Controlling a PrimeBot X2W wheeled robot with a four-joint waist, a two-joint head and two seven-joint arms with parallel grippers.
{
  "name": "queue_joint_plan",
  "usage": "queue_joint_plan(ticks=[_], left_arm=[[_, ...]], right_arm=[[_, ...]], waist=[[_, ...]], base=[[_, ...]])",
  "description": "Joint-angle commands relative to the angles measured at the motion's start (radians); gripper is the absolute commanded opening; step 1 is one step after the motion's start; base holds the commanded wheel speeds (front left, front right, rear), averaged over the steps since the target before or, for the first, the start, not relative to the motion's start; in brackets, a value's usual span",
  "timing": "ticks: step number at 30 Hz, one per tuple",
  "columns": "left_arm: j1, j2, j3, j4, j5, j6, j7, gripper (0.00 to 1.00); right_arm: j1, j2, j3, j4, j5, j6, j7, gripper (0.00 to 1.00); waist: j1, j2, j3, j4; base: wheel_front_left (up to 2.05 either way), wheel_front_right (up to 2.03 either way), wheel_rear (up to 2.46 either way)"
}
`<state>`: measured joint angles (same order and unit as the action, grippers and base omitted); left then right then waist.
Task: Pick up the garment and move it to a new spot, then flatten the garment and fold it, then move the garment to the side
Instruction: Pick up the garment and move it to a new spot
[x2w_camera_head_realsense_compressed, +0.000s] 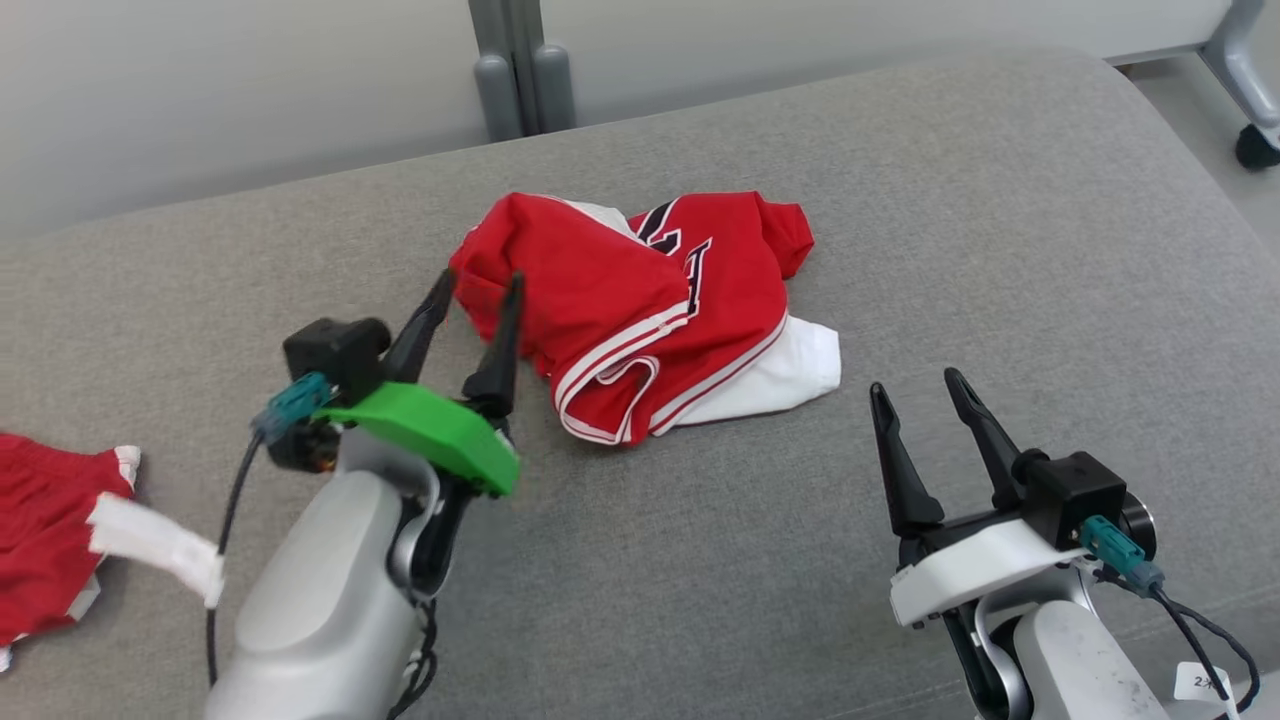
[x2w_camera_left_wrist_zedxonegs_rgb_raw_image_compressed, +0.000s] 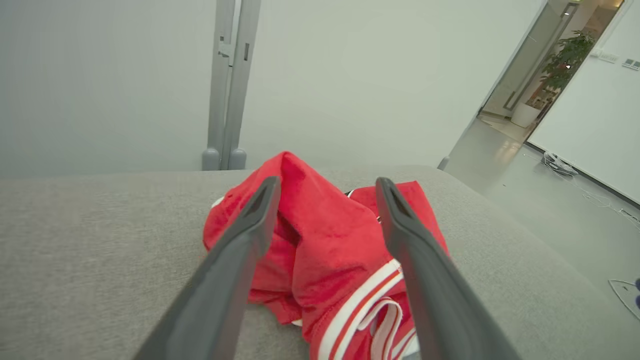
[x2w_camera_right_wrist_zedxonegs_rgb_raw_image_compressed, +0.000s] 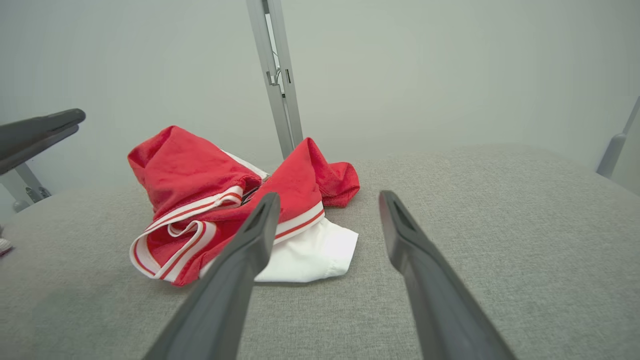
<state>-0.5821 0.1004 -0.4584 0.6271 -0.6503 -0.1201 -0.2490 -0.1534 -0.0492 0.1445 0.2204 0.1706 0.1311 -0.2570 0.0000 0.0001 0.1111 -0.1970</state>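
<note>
The garment (x2w_camera_head_realsense_compressed: 640, 300) is lying crumpled near the middle of the grey table (x2w_camera_head_realsense_compressed: 950, 200), its heap running from a raised red fold at the robot's left to a white flap (x2w_camera_head_realsense_compressed: 790, 370) at its right. The left gripper (x2w_camera_head_realsense_compressed: 480, 280) is hovering at that left end, jaws standing apart and gripping nothing. In the left wrist view the red fold is rising between the two fingers, though I cannot tell whether they are touching cloth. The right gripper (x2w_camera_head_realsense_compressed: 915, 383) is likewise standing open and empty, apart from the garment, with the white flap lying ahead of it and to its left. So the left arm is the nearer one, lined up on the heap's left end, while the right is pointing at bare table. Flattening is likely calling for both: the left closing on the fold ahead, the right reaching forward and left to the flap. A second red cloth (x2w_camera_head_realsense_compressed: 50, 520) is lying well apart at the table's left edge
</note>
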Motion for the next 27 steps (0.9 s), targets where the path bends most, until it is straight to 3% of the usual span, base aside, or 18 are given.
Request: queue_joint_plan(ticks=[1,8,14,27], left_arm=[[0.046,0.024,0.019,-0.029,0.010,-0.001,-0.010,1.00],[0.286,0.071,0.189,-0.312,0.108,0.045,-0.015,1.00],[0.440,0.083,0.273,-0.439,0.209,0.060,-0.015,1.00],[0.557,0.036,0.376,-0.420,0.217,0.044,-0.015,1.00]], right_arm=[[0.013,-0.002,-0.006,-0.002,-0.011,-0.001,-0.003,1.00],[0.035,-0.002,-0.031,-0.016,-0.027,0.000,0.018,1.00],[0.044,-0.002,-0.039,-0.021,-0.032,0.000,0.030,1.00],[0.085,-0.002,-0.078,-0.015,-0.022,-0.001,0.035,1.00]], waist=[[0.0000,-0.0001,-0.024,0.039],[0.0000,-0.0001,-0.059,0.113],[0.0000,-0.0001,-0.079,0.158],[0.0000,-0.0001,-0.103,0.184]], base=[[0.00,0.00,0.00],[0.00,0.00,0.00],[0.00,0.00,0.00],[0.00,0.00,0.00]])
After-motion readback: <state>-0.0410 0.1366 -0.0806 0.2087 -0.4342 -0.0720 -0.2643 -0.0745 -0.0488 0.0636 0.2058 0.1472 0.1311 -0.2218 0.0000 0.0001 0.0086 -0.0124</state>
